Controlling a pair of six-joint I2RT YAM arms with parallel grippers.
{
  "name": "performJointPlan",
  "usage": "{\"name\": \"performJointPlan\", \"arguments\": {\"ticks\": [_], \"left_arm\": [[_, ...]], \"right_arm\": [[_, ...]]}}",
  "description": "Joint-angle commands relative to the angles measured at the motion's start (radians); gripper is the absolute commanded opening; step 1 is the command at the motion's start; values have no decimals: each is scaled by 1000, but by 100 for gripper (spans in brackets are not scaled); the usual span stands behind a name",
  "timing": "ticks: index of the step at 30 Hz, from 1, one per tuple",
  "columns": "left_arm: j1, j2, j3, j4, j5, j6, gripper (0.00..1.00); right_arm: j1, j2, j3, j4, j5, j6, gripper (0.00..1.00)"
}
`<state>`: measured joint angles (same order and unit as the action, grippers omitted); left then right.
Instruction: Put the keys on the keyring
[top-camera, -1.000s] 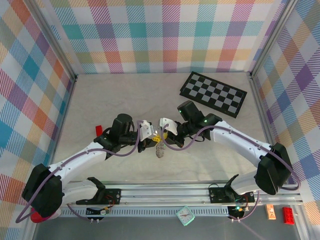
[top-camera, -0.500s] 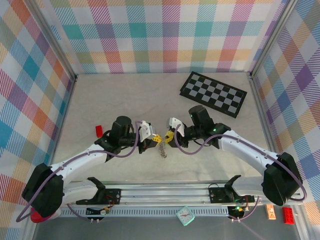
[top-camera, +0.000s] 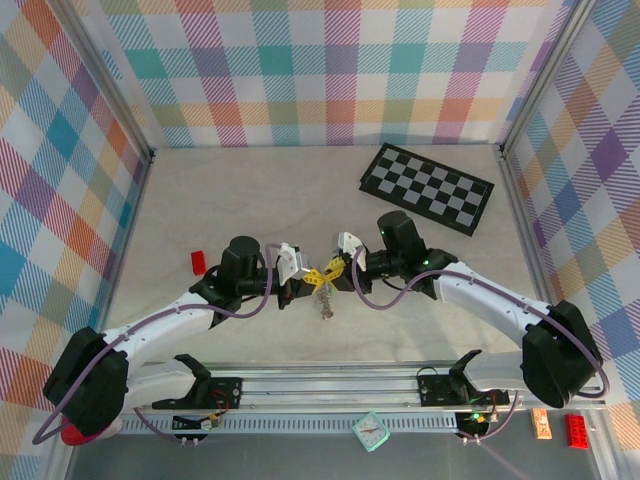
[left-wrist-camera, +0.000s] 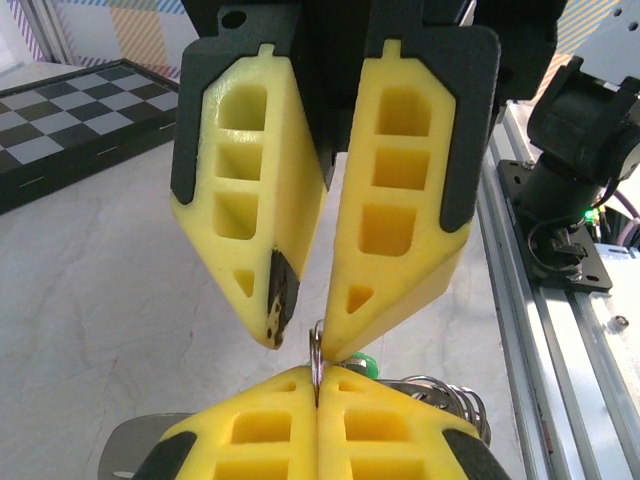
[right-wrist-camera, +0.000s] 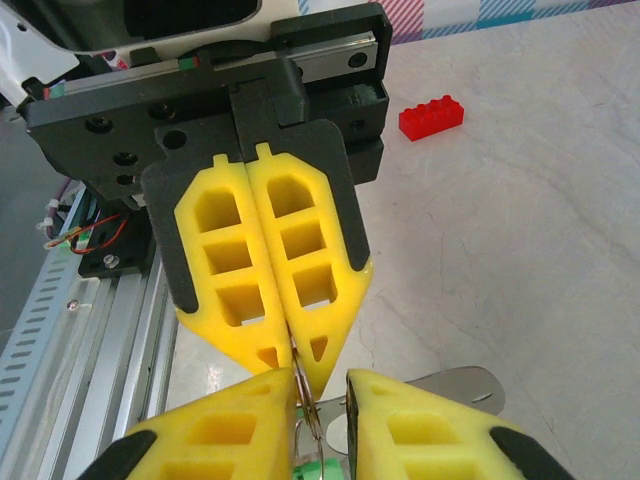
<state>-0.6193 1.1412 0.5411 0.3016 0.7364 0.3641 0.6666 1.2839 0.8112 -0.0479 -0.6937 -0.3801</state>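
With the left gripper (left-wrist-camera: 316, 378) pinching the keyring (left-wrist-camera: 315, 345) and the right gripper (right-wrist-camera: 320, 388) narrowly parted just opposite it, keys (left-wrist-camera: 432, 392) hang beneath, though whether all are threaded cannot be told.

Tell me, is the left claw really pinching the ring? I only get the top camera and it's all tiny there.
Observer: Yes. On the left wrist camera the left gripper is shut on the thin wire of the keyring.
Operator: And the other claw?
Observer: On the right wrist camera the right gripper has its jaws a little apart, with the ring's wire in the gap, close to one finger.
Operator: Is a colourful key there?
Observer: A green key head peeks out beside the ring, just past the left gripper's fingertips.
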Motion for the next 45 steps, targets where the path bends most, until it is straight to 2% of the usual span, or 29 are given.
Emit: {"name": "performJointPlan", "arguments": {"ticks": [1, 8, 19, 27, 31, 32, 35, 41, 45], "left_arm": [[-2, -23, -10, 71, 43, -10, 0], [-2, -16, -6, 70, 48, -7, 0], [-2, -15, -3, 73, 52, -7, 0], [-2, -11, 0, 77, 57, -11, 0], [-2, -13, 2, 77, 44, -16, 0], [-2, -13, 3, 73, 31, -20, 1], [-2, -20, 20, 7, -12, -6, 16], [-2, -16, 95, -184, -38, 74, 17], [-2, 1, 130, -235, -25, 101, 16]], "right_arm": [[-8, -9, -20, 27, -27, 3, 21], [-53, -49, -72, 92, -106, 59, 27], [-53, 29, -50, 119, -181, 78, 25], [-53, 61, -34, 142, -210, 82, 15], [-52, 68, -23, 140, -218, 77, 0], [-52, 66, -17, 130, -215, 71, 0], [-51, 50, 5, 52, -192, 22, 0], [-20, 36, 100, -221, -86, -150, 0], [-3, 47, 160, -337, -22, -219, 0]]}}
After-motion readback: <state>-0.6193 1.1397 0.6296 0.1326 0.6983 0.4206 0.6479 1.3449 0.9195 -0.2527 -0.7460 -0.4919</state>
